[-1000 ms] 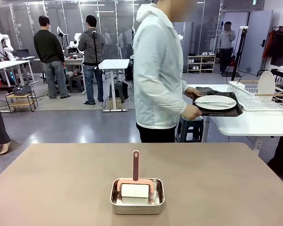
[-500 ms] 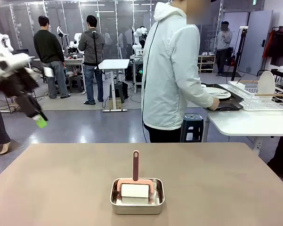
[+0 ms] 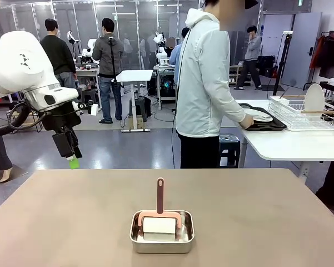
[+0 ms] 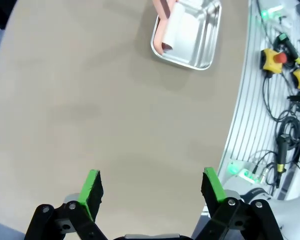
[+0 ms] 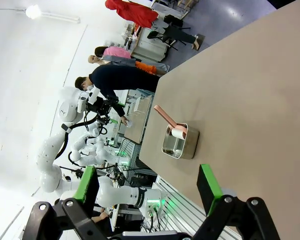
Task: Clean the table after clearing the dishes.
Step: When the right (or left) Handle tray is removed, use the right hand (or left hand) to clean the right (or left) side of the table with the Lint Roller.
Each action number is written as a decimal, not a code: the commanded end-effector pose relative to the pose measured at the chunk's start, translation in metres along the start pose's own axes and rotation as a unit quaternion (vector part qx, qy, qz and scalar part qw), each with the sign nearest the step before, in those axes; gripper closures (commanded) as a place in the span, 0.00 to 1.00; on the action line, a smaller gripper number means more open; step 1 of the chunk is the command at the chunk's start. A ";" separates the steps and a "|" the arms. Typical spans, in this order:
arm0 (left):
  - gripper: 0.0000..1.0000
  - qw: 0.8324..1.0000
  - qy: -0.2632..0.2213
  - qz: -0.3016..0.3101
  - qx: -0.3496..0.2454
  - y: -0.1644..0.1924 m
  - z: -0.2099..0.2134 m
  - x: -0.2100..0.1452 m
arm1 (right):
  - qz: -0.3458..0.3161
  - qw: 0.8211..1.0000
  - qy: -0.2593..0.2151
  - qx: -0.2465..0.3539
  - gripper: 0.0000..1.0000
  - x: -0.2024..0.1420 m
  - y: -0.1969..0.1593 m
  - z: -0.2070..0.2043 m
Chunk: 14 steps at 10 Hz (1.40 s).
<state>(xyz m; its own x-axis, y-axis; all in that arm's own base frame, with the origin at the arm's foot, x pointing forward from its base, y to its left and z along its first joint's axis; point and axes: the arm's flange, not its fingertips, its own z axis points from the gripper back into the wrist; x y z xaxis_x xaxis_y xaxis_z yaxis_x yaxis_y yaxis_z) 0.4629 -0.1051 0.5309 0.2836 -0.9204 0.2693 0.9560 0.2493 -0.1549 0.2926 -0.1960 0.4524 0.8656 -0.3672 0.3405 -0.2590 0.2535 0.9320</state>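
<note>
The brown table (image 3: 255,211) lies in front of me, also seen in the left wrist view (image 4: 90,100) and the right wrist view (image 5: 249,100). A person in a pale jacket stands at the far side, turned to a white side table, one hand on a dark tray (image 3: 265,125) that carries a white plate (image 3: 259,115). My left gripper (image 3: 72,161) hangs above the table's far left edge, pointing down. Its jaws stand open and empty (image 4: 152,187) over bare tabletop. My right gripper (image 5: 147,186) is open too, with nothing between its fingers.
A steel pan (image 3: 161,232) holding a pink-handled white wiper (image 3: 160,219) sits at the table's near middle, also seen from the left wrist (image 4: 187,32) and the right wrist (image 5: 179,142). A wire dish rack (image 3: 305,114) stands on the white side table. People stand farther back.
My left arm has swung in from the left and come down closer to the table. The person has turned away and set the tray with the plate on the white side table.
</note>
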 end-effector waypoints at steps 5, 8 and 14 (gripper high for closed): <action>0.00 1.000 0.000 0.000 0.000 0.000 0.000 0.000 | 0.004 1.000 0.002 0.004 0.00 0.000 0.003 -0.001; 0.00 0.993 0.049 -0.110 -0.005 0.023 -0.045 0.057 | 0.004 1.000 0.002 0.004 0.00 0.000 0.003 -0.001; 0.00 0.988 0.101 -0.116 -0.030 0.046 -0.114 0.158 | 0.004 1.000 0.002 0.004 0.00 0.000 0.003 -0.001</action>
<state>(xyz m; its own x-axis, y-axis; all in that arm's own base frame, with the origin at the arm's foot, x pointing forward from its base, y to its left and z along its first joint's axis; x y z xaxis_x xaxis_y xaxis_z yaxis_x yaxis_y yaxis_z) 0.5343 -0.2639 0.4543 0.0192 -0.9890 0.1466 0.9890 -0.0027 -0.1480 0.2927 -0.1959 0.4526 0.8661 -0.3660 0.3403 -0.2597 0.2522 0.9322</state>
